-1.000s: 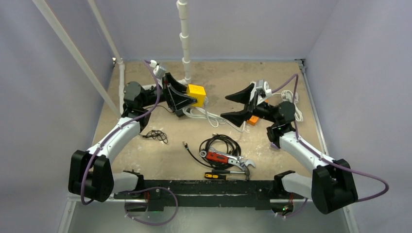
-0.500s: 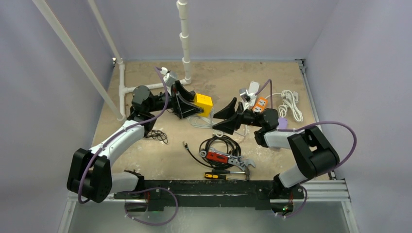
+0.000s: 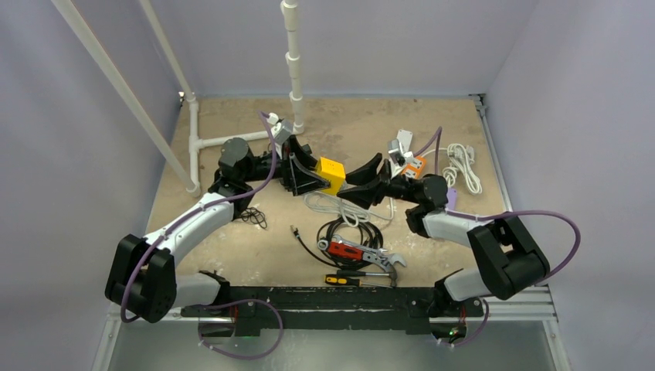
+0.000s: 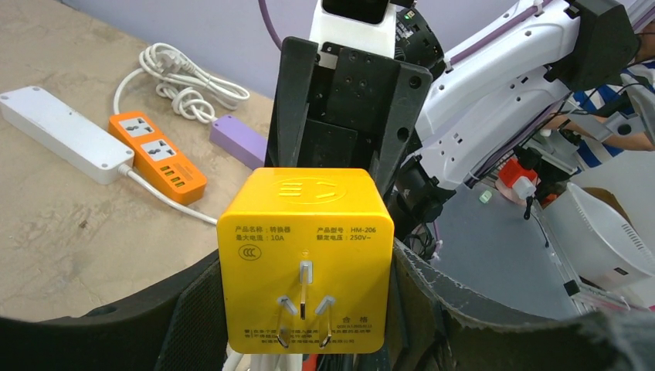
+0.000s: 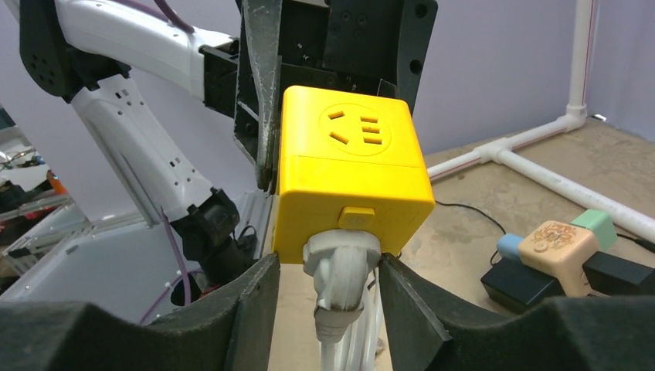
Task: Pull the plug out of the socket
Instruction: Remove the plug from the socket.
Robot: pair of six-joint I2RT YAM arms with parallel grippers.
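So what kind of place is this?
Probably a robot lab's test booth dressed as a workshop: plain lilac walls box in a sandy tabletop, two white-and-black robot arms are bolted at its edge, and a red-handled wrench and orange power strip lie there.

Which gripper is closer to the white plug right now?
Right. The right gripper straddles the white plug; the left gripper clamps the yellow socket cube from the opposite side.
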